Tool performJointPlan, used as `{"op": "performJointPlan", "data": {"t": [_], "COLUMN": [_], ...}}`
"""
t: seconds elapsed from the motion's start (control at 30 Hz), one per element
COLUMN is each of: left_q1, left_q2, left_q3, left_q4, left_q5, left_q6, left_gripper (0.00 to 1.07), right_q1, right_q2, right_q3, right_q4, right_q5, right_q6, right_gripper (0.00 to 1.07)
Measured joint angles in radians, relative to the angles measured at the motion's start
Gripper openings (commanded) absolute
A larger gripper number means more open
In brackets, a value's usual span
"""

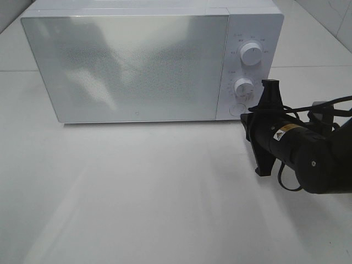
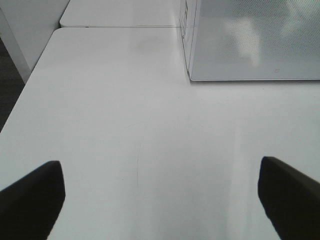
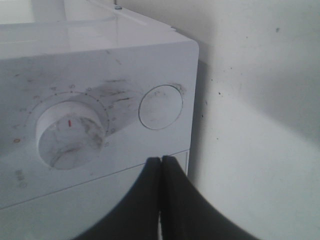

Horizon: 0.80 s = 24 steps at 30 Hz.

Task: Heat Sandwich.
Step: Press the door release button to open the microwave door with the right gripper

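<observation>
The sandwich is out of view. The white microwave [image 1: 132,66] stands at the back of the table with its door closed; its corner also shows in the left wrist view [image 2: 255,40]. My right gripper [image 1: 270,89] is shut and empty, its tips just in front of the control panel, close to the lower dial [image 1: 243,86] and the round button [image 1: 236,109]. In the right wrist view the shut tips [image 3: 161,161] sit just below the round button [image 3: 160,107], beside the dial [image 3: 70,134]. My left gripper [image 2: 160,200] is open and empty over bare table, left of the microwave.
The white table [image 1: 137,187] stretches in front of the microwave. An upper dial [image 1: 252,54] sits on the panel. The right arm's black body [image 1: 313,154] hangs over the table's right side. The table's left edge [image 2: 20,100] drops to a dark floor.
</observation>
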Motion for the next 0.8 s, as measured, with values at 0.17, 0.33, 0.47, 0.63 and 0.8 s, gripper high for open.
{"op": "performJointPlan", "data": {"t": [0.17,0.33,0.47,0.63,0.8], "left_q1": [0.0,0.0,0.0,0.0,0.0], "left_q2": [0.0,0.0,0.0,0.0,0.0], "left_q3": [0.0,0.0,0.0,0.0,0.0], "left_q4": [0.0,0.0,0.0,0.0,0.0], "left_q5": [0.0,0.0,0.0,0.0,0.0], "left_q6": [0.0,0.0,0.0,0.0,0.0], "left_gripper": [1.01,1.01,1.01,1.01,1.01], "right_q1": [-0.018,-0.019,-0.034,-0.063,-0.086], "right_q2": [0.027,0.068,0.097,0.123,0.156], "right_q3": [-0.055,-0.108,-0.137,-0.17,-0.214], "right_q4": [-0.028,-0.04,-0.041,-0.041,-0.047], "right_q5": [0.044,0.068,0.076,0.082,0.094], "right_q6": [0.0,0.0,-0.001,-0.012,-0.02], "right_gripper": [0.0,0.0,0.0,0.0,0.0]}}
